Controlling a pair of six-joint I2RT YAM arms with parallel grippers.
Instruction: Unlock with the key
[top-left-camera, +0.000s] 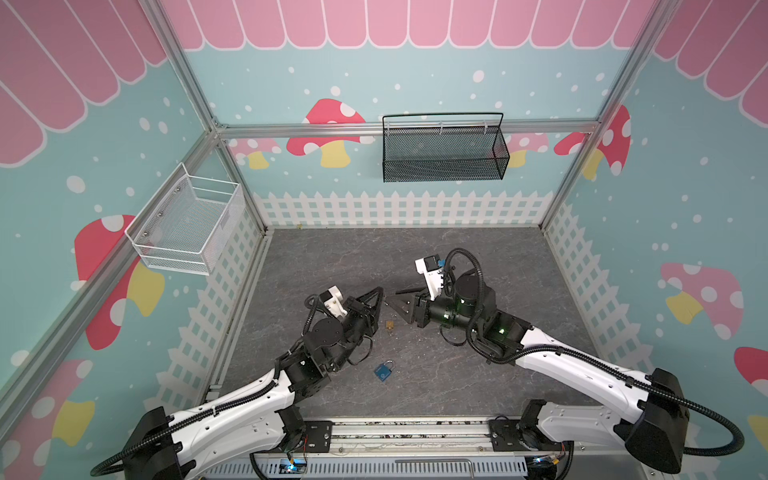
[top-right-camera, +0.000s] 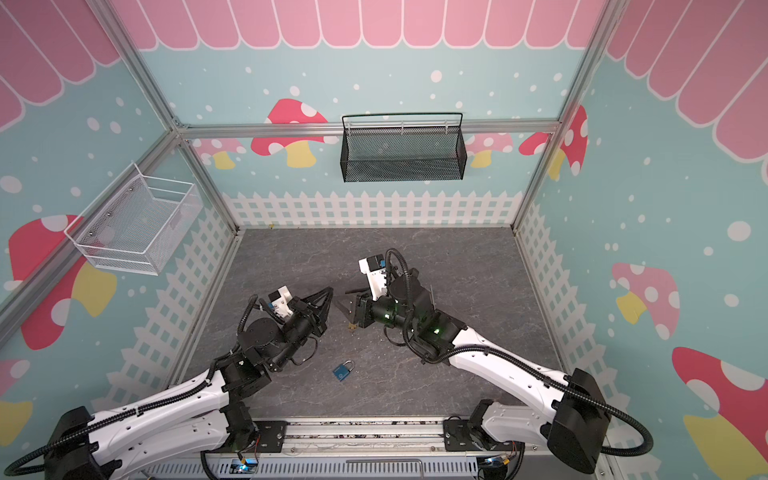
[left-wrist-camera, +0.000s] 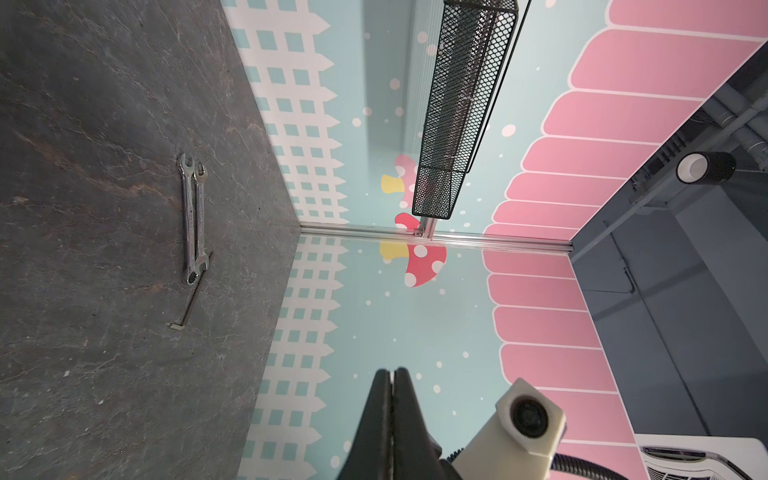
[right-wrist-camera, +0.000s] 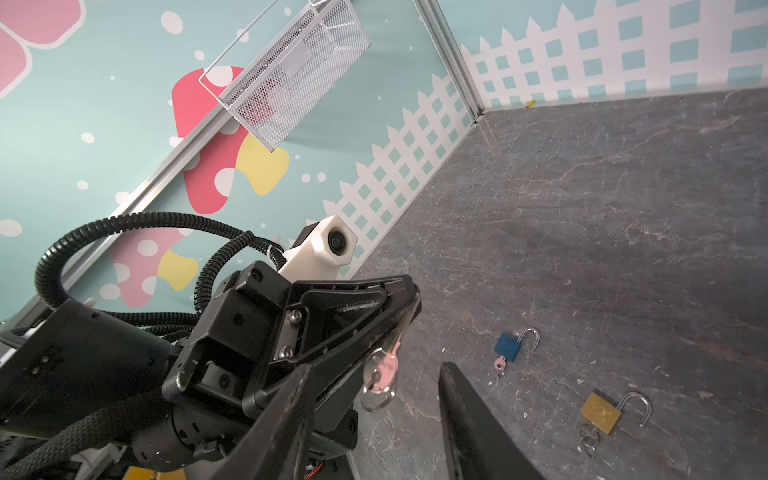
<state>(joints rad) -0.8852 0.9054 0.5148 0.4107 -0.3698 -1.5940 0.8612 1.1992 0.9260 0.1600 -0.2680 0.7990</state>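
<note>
Left gripper (right-wrist-camera: 409, 299): jaws pressed together, pinching the blade of a pink-headed key (right-wrist-camera: 384, 368) whose ring hangs below. Right gripper (top-left-camera: 393, 296): jaws spread, tips facing the left gripper's. A brass padlock (right-wrist-camera: 600, 413) and a blue padlock (right-wrist-camera: 508, 347) lie apart on the grey tabletop (top-left-camera: 332, 257), shackles swung open, keys at their bases.

In both top views the brass padlock (top-left-camera: 390, 326) is too small to show how its shackle stands, and in a top view the right gripper (top-right-camera: 341, 296) covers part of it. In the right wrist view, the pink key (right-wrist-camera: 384, 370) has its blade in view at the jaw tips of the left gripper (right-wrist-camera: 415, 299).
</note>
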